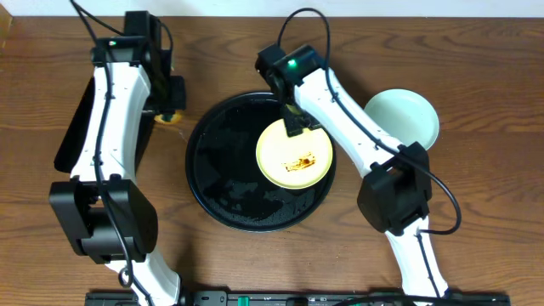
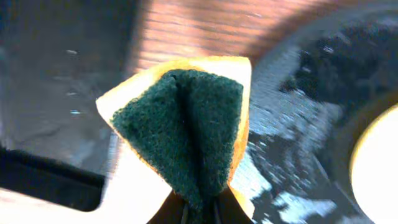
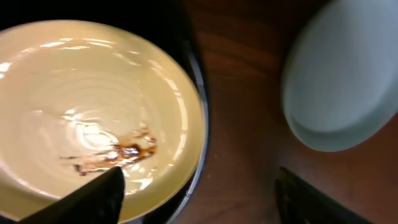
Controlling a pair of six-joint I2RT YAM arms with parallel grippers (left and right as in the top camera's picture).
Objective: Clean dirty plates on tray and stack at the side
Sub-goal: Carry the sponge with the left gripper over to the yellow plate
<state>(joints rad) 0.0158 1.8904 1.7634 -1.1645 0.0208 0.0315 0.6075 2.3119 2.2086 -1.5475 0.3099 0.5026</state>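
Brown wood table (image 1: 476,51). Upper left, a sponge (image 2: 186,124) is pinched tight in the left gripper (image 2: 199,208), just beside the tray (image 1: 217,170) at center. A smeared yellow plate (image 1: 293,157) is sat on the tray's right side. The right gripper (image 1: 296,126) is held over the plate's top edge, jaws apart and empty. A mint plate (image 1: 404,115) is parked upper right.
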